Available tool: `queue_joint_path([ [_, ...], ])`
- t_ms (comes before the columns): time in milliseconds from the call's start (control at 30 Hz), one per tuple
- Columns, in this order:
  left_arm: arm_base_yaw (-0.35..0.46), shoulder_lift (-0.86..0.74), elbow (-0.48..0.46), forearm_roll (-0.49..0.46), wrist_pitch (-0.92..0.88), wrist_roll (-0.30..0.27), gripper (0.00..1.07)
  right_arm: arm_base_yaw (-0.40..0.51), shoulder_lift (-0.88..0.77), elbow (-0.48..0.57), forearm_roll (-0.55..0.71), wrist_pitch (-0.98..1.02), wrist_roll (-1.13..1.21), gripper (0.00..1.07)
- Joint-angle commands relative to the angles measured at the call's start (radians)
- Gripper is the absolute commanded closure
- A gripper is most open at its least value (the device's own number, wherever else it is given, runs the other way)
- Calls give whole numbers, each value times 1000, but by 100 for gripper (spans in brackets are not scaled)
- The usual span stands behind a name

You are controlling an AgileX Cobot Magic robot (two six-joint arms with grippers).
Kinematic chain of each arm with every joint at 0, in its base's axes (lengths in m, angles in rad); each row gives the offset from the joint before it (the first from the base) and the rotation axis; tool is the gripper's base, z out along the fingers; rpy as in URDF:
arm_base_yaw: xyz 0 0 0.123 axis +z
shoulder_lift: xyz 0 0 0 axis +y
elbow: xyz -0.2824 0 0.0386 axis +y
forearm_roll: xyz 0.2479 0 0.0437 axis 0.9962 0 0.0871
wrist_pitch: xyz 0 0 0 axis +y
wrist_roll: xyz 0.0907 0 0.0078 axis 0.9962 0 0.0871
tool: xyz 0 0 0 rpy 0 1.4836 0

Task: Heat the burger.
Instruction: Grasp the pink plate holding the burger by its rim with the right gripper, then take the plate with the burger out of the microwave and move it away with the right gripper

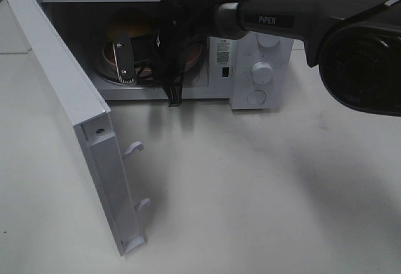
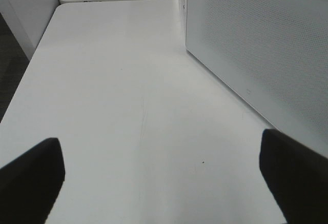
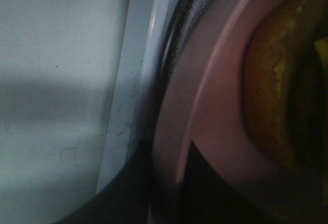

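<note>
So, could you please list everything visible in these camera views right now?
microwave: one, white, at the back of the table, with two knobs on its panel
microwave door: one, white, swung open on the left
pink plate: one, inside the microwave on the turntable
burger: one, golden-brown bun, on the pink plate
table: one, white
right gripper: black, reaching into the microwave at the plate's rim
left gripper: black, open over bare table beside the microwave
</note>
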Motion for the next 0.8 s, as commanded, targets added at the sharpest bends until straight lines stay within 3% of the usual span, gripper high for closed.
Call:
queue_joint_path([
  [33,5,-20,2,-5,-14,1,9,-6,-20,-3,17,11,5,107],
  [433,5,-20,2,-5,-14,1,9,11,-101,125,26,-21,-112,107],
  [800,5,-20,2,-5,-14,1,9,11,-204,288,26,-213,-150,107],
])
